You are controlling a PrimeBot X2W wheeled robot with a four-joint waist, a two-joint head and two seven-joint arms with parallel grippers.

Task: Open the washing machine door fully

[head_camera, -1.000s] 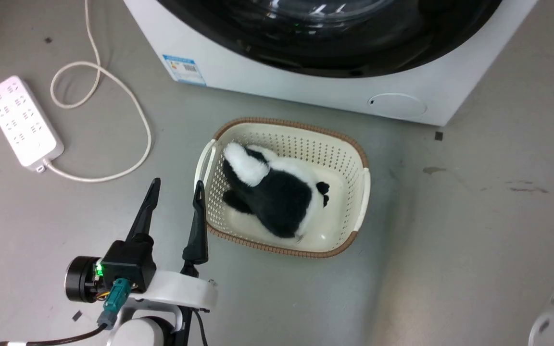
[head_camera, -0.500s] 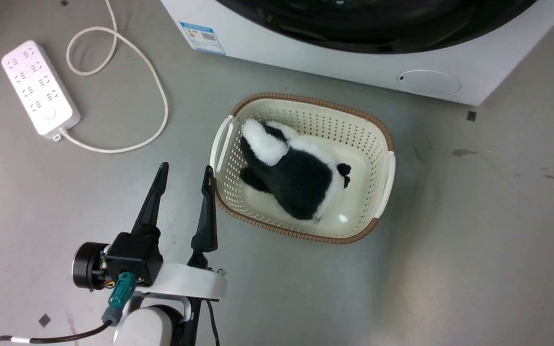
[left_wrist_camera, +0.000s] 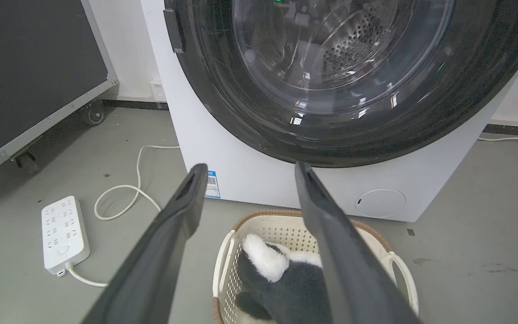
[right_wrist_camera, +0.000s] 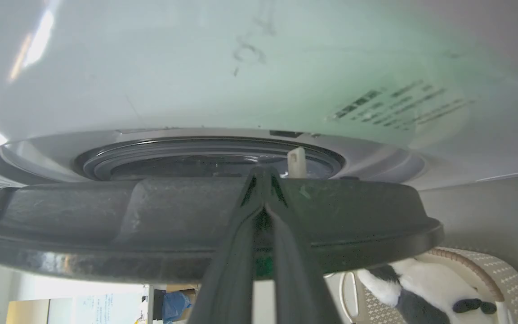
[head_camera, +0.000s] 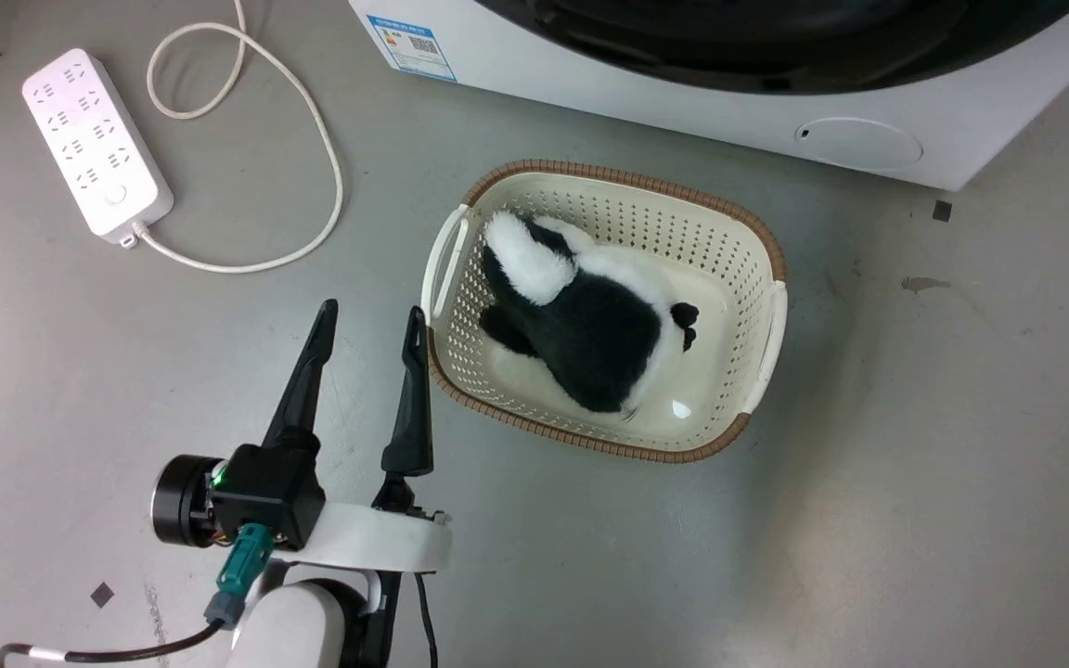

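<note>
Sets the right gripper (right_wrist_camera: pixel 264 180), fingers pressed together, tip-first on the door (right_wrist_camera: pixel 151 225), ajar at 12 o'clock, rim running 9 to 3. Holds the left gripper (head_camera: pixel 372 308) spread and empty, farther off, basket (head_camera: pixel 618 174) at 3 o'clock.

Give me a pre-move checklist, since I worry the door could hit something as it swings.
1. Washing machine door unlatched: ok, a gap shows between it and the machine front.
2. Door fully open: not ok, only ajar.
3. Right gripper holding the rim: cannot tell; its fingers are together at the door's edge.
4. Left gripper out of the swing: ok, open, low beside the basket.
5. Basket under the door's path: cannot tell; it seems lower than the rim.
</note>
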